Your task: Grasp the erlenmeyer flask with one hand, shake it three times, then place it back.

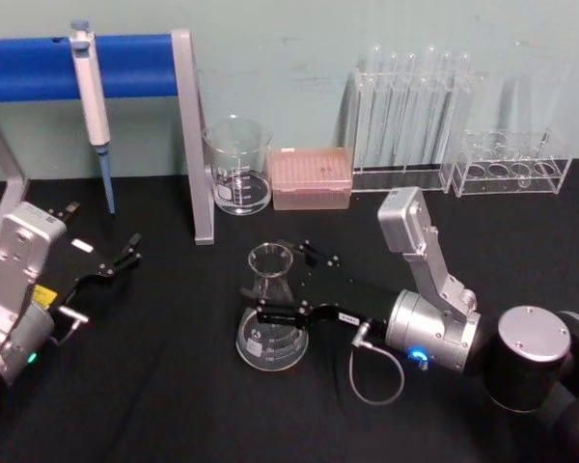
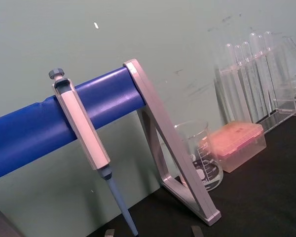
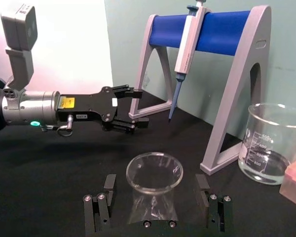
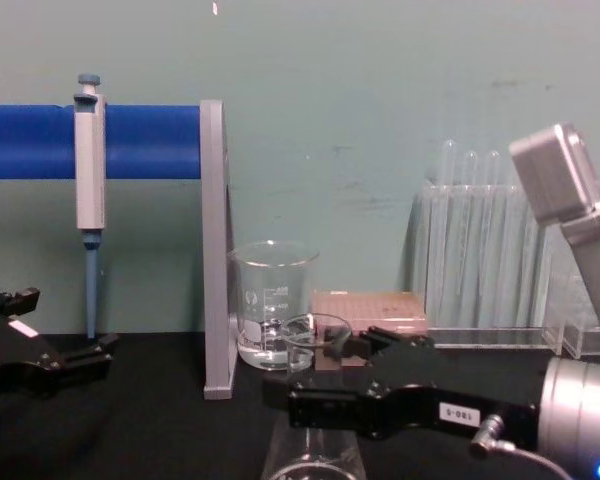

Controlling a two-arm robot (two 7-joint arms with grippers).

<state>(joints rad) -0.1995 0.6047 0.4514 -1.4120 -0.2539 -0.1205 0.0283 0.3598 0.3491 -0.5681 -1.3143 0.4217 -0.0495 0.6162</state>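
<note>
**Two tools on the table, one flanking the flask**

Two black tools are showing in the head view. The right tool (image 1: 275,285), on its silver cylindrical wrist with a blue light, is reaching in from the right and sitting around the neck of the clear glass conical erlenmeyer flask (image 1: 271,323), which is standing upright on the black table (image 1: 154,405) in front of the straight-sided glass beaker (image 1: 238,166).

From the right wrist view, the flask's flared round rim (image 3: 154,171) is lying between the two fingers (image 3: 109,183), which are standing apart on either side with gaps visible, not pressing the glass. That view is also showing the left tool (image 3: 133,109) farther off, its fingers spread open, beside the grey stand with a blue roller (image 3: 214,30) holding a white-and-blue pipette (image 3: 187,44).

Seen side-on in the chest view, the flask's wide base (image 4: 312,462) is sitting low under the black tool body. Its glass is looking clear and transparent; whether it is holding liquid is hard to tell.

The left wrist view is showing the pink tip box (image 2: 238,144) and clear test tubes in a rack (image 2: 246,74).
</note>
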